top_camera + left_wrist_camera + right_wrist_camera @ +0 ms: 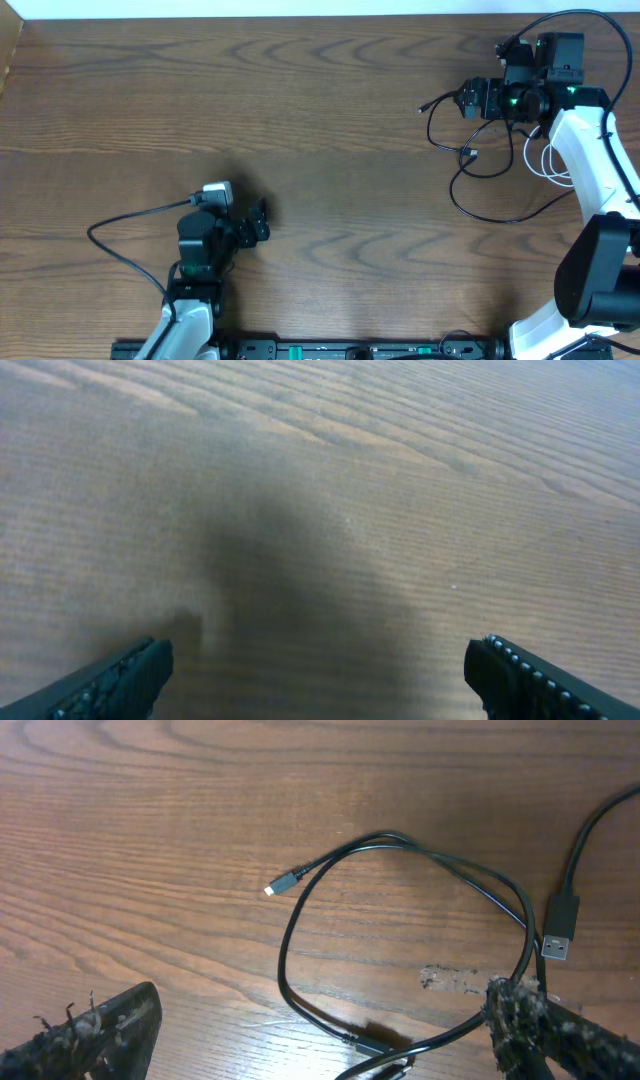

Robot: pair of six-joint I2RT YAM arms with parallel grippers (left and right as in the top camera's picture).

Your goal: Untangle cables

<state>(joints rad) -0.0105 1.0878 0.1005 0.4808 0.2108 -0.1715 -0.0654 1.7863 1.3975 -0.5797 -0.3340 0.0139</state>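
Black cable (pixel 283 952) and white cable (pixel 548 172) lie on wooden table (pixel 300 110).

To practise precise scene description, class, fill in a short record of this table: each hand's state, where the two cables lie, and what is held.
surface: wooden table
left hand: open, over bare wood, nothing held
right hand: open, black loop lying just ahead, nothing gripped
black cable: loose loops on the table by the right arm, small plug end free
white cable: small loops next to the black one, partly hidden by the right arm
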